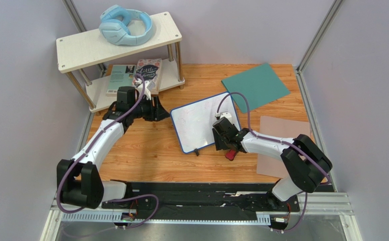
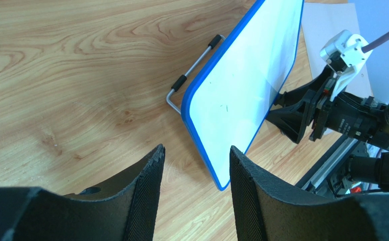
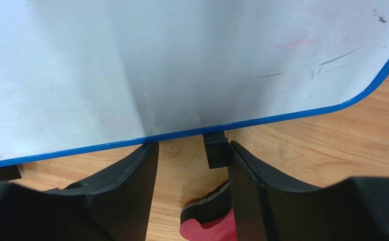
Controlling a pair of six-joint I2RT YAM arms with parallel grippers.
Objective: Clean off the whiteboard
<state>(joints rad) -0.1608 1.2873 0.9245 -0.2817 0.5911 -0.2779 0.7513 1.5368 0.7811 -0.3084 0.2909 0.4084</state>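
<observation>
The whiteboard (image 1: 201, 123), white with a thin blue frame, lies mid-table, propped on a wire stand (image 2: 194, 68). It also shows in the left wrist view (image 2: 246, 85) and the right wrist view (image 3: 181, 65), with only faint streaks near one corner. My left gripper (image 1: 165, 113) is open and empty, just left of the board; in its own view (image 2: 196, 170) the board's corner lies ahead. My right gripper (image 1: 222, 135) is open at the board's near right edge (image 3: 191, 150). A red and black eraser (image 3: 211, 216) lies on the table beside its right finger, also in the top view (image 1: 230, 154).
A two-tier shelf (image 1: 81, 47) at the back left holds blue headphones (image 1: 126, 25) and books (image 1: 148, 73). A teal sheet (image 1: 255, 85) lies behind the board, a pinkish mat (image 1: 282, 145) to its right. Grey walls close in both sides.
</observation>
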